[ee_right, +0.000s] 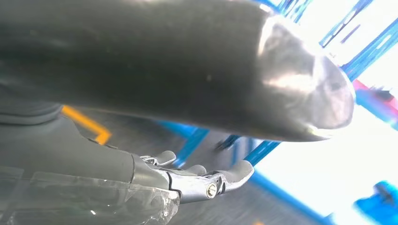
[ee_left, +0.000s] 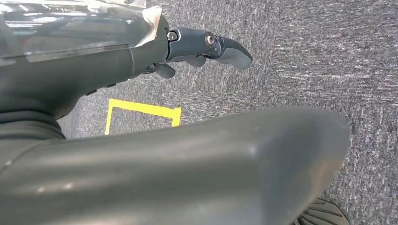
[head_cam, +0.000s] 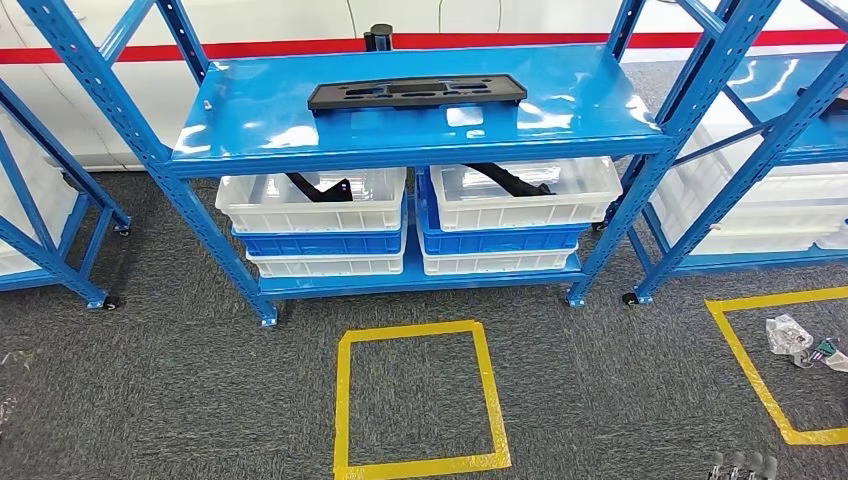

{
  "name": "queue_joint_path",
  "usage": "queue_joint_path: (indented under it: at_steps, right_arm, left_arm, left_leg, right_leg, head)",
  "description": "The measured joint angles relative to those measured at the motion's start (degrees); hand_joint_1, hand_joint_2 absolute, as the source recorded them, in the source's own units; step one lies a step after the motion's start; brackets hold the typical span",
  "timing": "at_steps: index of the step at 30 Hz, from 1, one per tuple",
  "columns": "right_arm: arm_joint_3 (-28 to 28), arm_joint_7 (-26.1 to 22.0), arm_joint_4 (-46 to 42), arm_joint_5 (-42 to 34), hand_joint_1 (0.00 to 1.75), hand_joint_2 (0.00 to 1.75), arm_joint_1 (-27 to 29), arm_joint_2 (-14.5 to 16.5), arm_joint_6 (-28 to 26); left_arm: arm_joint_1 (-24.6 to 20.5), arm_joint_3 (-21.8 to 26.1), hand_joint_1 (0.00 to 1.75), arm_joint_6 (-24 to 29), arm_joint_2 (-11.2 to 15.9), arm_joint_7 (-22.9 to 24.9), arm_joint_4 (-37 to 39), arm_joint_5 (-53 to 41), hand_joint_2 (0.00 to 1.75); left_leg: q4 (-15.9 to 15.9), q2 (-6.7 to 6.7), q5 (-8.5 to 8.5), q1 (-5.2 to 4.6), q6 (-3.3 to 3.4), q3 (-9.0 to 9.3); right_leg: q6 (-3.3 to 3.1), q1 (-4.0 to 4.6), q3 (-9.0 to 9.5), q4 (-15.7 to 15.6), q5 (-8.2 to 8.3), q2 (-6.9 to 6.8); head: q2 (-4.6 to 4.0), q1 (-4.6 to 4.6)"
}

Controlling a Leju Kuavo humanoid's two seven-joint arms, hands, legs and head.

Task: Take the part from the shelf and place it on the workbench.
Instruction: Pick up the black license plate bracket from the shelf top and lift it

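1. Head view: a blue shelf [head_cam: 400, 125] is being faced across grey carpet; the black part [head_cam: 417, 93], flat and long, is lying on the top deck toward the back, touching nothing else.
2. Two stacks of white bins [head_cam: 312, 200] and blue bins [head_cam: 322, 243] are being carried on the lower deck; dark pieces are lying in the top bins on both sides.
3. A square of yellow tape [head_cam: 420, 400] is being shown on the floor just in front of the shelf, and another taped outline [head_cam: 760, 370] to the right, with a small plastic bag [head_cam: 790, 338] inside it.
4. Left wrist view: the left hand [ee_left: 197, 49] is being held over carpet, fingers extended and apart, nothing gripped.
5. Right wrist view: the right hand [ee_right: 197, 176] is being held with fingers loosely spread, nothing in them; blurred blue shelf posts are lying beyond it.
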Motion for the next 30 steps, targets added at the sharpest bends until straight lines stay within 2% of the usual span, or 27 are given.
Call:
queue_joint_path:
  at_steps: [9,16,22,30]
  right_arm:
    - [5.7,-4.5,-17.4,-1.2,0.00,0.00,2.2,4.0,4.7]
    - [12.8,-7.4,-30.5,2.0,0.00,0.00,4.7,5.9,7.7]
    - [22.0,-8.9,-38.2,7.0,0.00,0.00,6.4,4.5,5.8]
    - [35.3,-10.4,-45.6,13.0,0.00,0.00,7.7,0.2,0.5]
  left_arm:
    - [-0.5,2.7,0.00,0.3,-0.2,-0.6,0.4,-1.9,0.00]
    - [-0.6,4.2,0.00,0.5,-0.3,-1.1,0.6,-3.1,0.00]
    - [-0.7,4.8,0.00,0.5,-0.3,-1.7,0.7,-3.8,0.00]
    - [-0.8,5.7,0.00,0.5,-0.3,-2.2,0.9,-4.6,0.00]
  left_leg:
    - [0.0,0.00,0.00,0.00,0.00,-0.01]
    - [0.0,0.00,0.00,0.00,0.00,-0.01]
    - [0.0,0.00,0.01,-0.01,0.01,0.00]
    - [0.0,0.00,0.02,-0.01,0.03,-0.01]
  right_leg:
    - [0.00,0.00,0.00,0.0,0.00,0.00]
    - [0.00,0.00,0.03,0.0,0.00,0.00]
    - [0.00,0.00,0.04,0.0,0.00,0.00]
    - [0.01,0.00,0.22,0.0,0.01,0.00]
  head:
    - [0.00,-0.01]
    - [0.00,-0.01]
    - [0.00,0.00]
    - [0.00,-0.01]
